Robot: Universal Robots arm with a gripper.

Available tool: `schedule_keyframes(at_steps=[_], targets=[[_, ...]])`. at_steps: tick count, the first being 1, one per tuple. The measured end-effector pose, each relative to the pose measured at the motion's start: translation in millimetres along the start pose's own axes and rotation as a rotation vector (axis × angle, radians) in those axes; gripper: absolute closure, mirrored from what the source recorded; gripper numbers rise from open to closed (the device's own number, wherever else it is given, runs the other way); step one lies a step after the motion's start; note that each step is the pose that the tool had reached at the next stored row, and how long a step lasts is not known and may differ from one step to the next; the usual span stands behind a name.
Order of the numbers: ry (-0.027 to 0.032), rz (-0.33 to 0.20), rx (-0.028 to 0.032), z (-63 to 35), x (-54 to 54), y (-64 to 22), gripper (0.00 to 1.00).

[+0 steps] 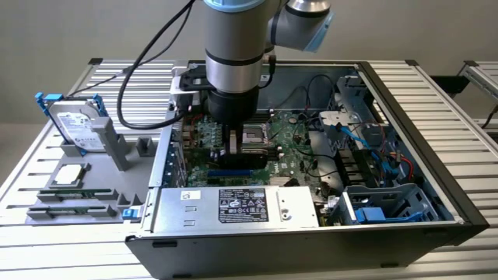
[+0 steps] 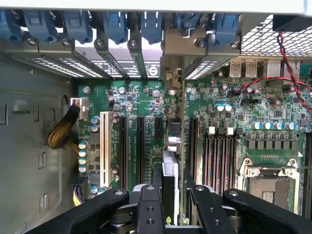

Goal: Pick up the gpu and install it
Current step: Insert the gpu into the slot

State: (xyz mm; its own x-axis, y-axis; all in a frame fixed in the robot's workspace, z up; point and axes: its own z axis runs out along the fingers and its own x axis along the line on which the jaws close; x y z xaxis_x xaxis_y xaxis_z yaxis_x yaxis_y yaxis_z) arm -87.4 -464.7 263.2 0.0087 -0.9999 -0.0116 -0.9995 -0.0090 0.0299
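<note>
The gpu, a black-faced card, stands on edge low over the green motherboard inside the open computer case. My gripper reaches straight down into the case and is shut on the gpu's top edge. In the wrist view I see the gpu edge-on between my black fingers, running along the black expansion slots. Its silvery end bracket lies against the rear slot openings of the case. I cannot tell whether the card's lower edge is in a slot.
A grey fixture beside the case, at the exterior view's left, holds a silver hard drive with blue rails, a processor and memory sticks. The power supply, drive cage and loose cables crowd the case.
</note>
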Motion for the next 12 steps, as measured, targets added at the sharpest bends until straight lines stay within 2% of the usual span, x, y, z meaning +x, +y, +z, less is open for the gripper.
schedule_keyframes(at_steps=[12], targets=[[0.0001, 0.0, 0.0, 5.4, 0.0, 0.5, 0.73]])
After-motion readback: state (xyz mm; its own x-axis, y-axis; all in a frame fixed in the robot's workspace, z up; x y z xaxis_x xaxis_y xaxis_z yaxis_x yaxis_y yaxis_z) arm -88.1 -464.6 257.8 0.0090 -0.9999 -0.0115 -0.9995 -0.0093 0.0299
